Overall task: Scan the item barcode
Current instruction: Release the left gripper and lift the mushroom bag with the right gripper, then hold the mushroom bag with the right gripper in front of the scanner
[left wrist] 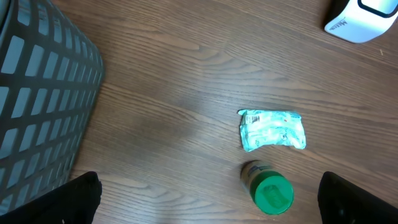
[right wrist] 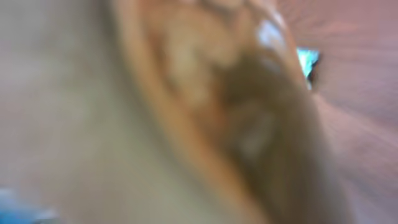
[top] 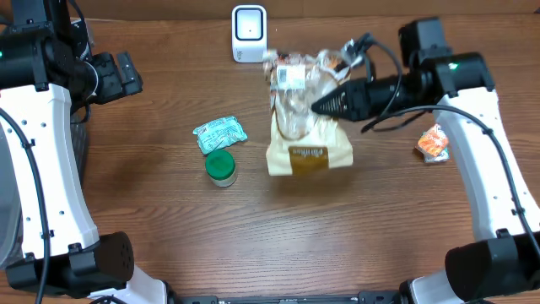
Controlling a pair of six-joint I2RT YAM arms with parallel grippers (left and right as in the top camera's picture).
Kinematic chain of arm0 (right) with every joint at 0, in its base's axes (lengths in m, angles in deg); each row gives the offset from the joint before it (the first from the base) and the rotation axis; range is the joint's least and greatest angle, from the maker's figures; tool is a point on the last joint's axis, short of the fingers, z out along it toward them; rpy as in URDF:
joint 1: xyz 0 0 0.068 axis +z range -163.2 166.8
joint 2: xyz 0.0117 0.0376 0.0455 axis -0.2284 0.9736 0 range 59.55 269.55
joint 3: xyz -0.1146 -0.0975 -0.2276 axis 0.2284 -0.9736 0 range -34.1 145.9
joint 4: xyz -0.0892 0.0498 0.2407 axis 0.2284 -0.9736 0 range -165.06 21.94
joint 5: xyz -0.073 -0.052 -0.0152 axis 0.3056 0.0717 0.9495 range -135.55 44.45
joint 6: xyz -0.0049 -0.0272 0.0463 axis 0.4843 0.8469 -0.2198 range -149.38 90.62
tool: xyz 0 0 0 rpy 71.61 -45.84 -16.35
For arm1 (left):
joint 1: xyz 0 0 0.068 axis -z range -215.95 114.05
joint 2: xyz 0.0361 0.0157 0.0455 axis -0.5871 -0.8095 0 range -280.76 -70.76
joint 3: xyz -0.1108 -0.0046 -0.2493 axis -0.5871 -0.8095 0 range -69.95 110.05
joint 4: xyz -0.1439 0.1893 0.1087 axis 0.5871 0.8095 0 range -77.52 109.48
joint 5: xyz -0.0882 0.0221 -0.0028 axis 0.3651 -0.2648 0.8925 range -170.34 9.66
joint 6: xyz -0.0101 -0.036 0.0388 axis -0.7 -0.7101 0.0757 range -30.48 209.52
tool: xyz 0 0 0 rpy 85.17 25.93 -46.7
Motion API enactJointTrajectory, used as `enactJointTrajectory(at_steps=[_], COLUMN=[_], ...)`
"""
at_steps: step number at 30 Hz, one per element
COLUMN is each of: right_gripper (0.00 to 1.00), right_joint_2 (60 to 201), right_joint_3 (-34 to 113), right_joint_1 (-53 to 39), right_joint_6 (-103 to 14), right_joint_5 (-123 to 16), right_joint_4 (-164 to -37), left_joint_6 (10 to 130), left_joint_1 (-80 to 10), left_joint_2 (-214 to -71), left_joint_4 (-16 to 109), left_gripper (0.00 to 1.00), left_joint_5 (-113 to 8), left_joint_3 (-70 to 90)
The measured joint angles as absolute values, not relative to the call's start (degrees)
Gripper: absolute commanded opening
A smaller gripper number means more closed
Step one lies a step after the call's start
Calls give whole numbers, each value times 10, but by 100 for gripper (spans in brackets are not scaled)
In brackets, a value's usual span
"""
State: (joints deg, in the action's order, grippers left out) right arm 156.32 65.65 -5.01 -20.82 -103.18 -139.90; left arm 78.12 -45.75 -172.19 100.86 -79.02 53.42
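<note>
- Overhead, the clear bag hangs well above mid-table just in front of the white scanner. Its tan, brown-labelled bottom faces the near edge and its crumpled top is bunched toward the scanner.
- It looks like a light, floppy item. The thin film probably slips and crinkles, and whatever is inside seems soft enough to crush if squeezed hard.
- A white sticker sits near the bunched top and may carry the barcode, though the print is too small to read.
- The loose film near the top looks like the safest place to pinch. That spares the contents and lets the weight hang, though the bag will likely sag and swing.
- The right claw comes in from the right with its tips closed into the upper film, apparently pinching it. Its wrist view is only a brown and tan blur pressed close, which fits that.
- The left claw is well apart at the far left. In its wrist view the fingers stand spread wide with nothing between them.
- A teal packet and a green-lidded jar sit to the bag's left.
- An orange packet lies to its right.
- A grey basket stands at the left edge of the table.
</note>
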Motion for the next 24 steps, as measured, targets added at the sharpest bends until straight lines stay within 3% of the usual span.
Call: enactJointTrajectory(at_steps=[5, 12, 20, 24], right_gripper=[4, 4, 4, 4], right_joint_2=[1563, 1586, 1756, 1841], right_joint_3=[778, 893, 896, 893], right_joint_1=[-34, 55, 156, 172], right_joint_6=[-290, -339, -215, -140], right_joint_5=[-890, -589, -210, -118], right_joint_4=[-1334, -1236, -1056, -969], left_joint_6=[781, 782, 782, 782], left_joint_1=[-458, -458, -458, -458], left_joint_2=[-1722, -1722, -1722, -1722], left_joint_4=[1009, 1009, 1009, 1008], left_gripper=[100, 100, 100, 100], left_joint_5=[-791, -791, -791, -791], left_joint_3=[534, 534, 534, 534])
